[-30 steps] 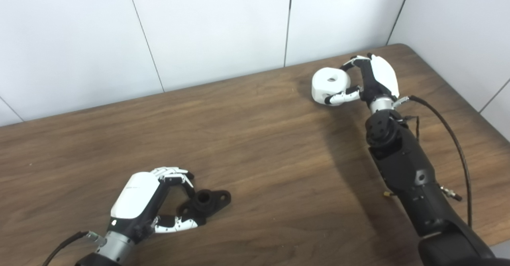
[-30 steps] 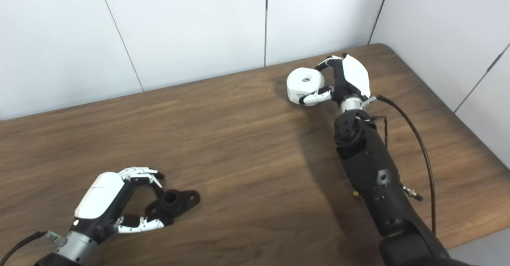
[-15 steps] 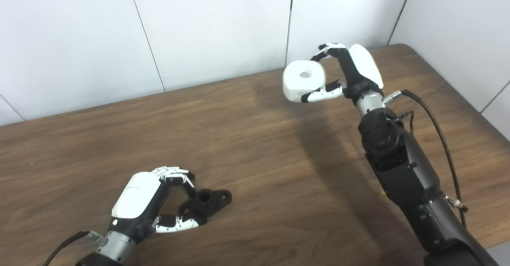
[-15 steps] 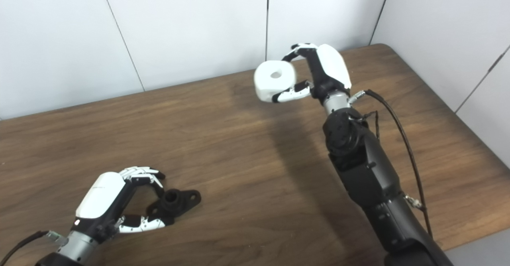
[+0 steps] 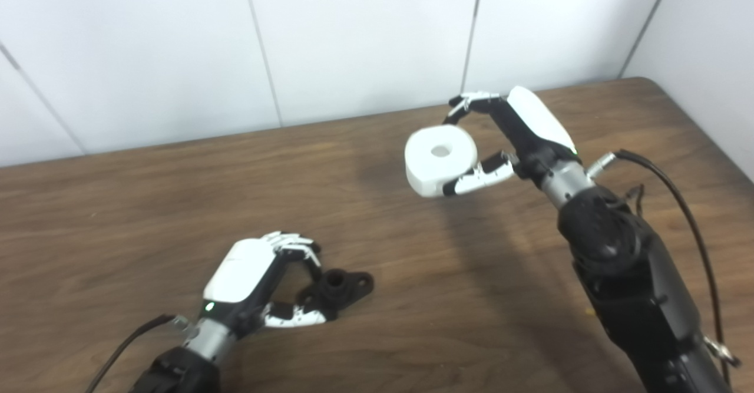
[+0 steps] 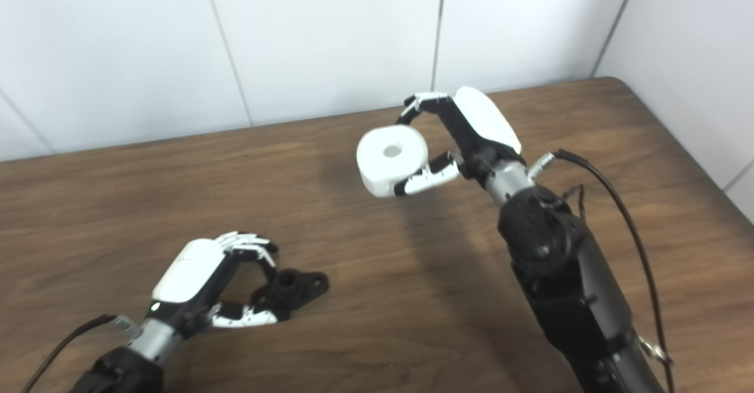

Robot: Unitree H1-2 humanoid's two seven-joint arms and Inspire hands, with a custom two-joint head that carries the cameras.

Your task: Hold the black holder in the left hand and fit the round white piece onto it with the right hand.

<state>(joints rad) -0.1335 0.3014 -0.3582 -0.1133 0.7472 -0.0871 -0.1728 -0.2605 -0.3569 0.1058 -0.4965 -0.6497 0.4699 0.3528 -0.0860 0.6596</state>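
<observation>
Left eye view: both arms rise from the bottom edge over a brown wood-grain tabletop (image 5: 118, 204) backed by white wall panels.
Left robot hand: the left robot hand (image 5: 247, 281) sits low at the near left, fingers and thumb curled around one end of the black holder (image 5: 339, 287); it looks clamped on that end, though how firm the grip is cannot be told.
Black holder: a small black flanged part with a short upright socket in the middle and a mounting hole in its far ear; it appears to rest on the tabletop, not lifted.
Right robot hand: the right robot hand (image 5: 506, 139) is clamped on the round white piece (image 5: 439, 160), fingers over its far side and thumb under its near edge.
Round white piece: held in the air above the tabletop, bore facing up and roughly level, well apart from the holder, up and to the right of it.
Done so far: each part is in its proper robot hand; the white piece is off the tabletop.
Left to do: by my reading, bring the piece across and down to the holder, line its bore up over the socket, and press it on.
Stage: judged as mid-carry, with the fitting not yet begun.
</observation>
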